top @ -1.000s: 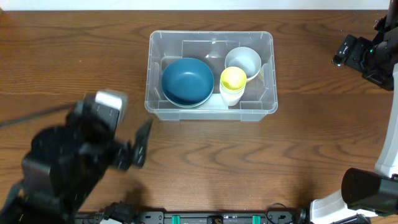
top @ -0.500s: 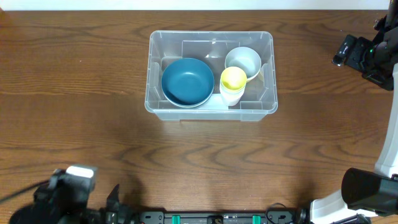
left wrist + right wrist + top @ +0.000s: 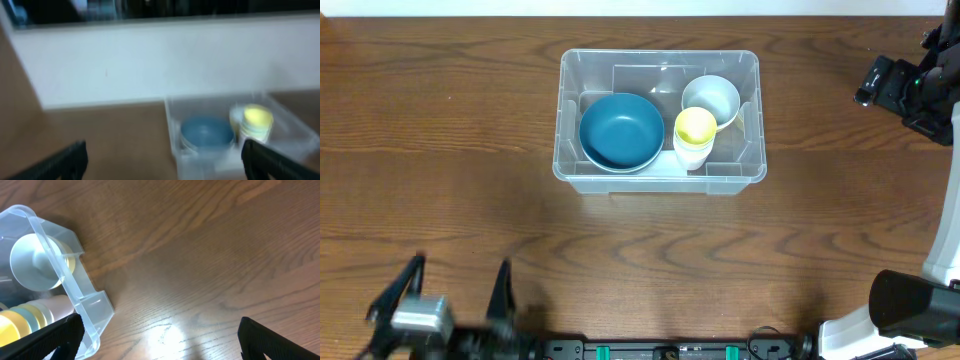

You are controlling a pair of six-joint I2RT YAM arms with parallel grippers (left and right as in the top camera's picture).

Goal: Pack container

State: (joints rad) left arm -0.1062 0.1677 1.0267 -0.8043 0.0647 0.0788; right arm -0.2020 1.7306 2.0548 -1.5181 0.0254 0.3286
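The clear plastic container (image 3: 659, 62) stands at the back middle of the table. It holds a blue bowl (image 3: 620, 131), a pale bowl (image 3: 711, 98) and a stack of cups with a yellow one (image 3: 695, 127) on top. My left gripper (image 3: 455, 295) is open and empty at the front left edge. Its blurred wrist view shows the container (image 3: 172, 110) ahead between the open fingers (image 3: 162, 160). My right gripper (image 3: 159, 337) is open and empty, well clear of the container, to its right. The right arm (image 3: 910, 90) sits at the far right.
A pale wall (image 3: 160, 55) rises behind the table's far edge. A black arm base (image 3: 915, 300) stands at the front right corner. Bare wood table (image 3: 650, 250) lies between the container and the front edge.
My left arm has pulled back from beside the container's left front to the table's front left edge. The right arm and the container's contents have not moved.
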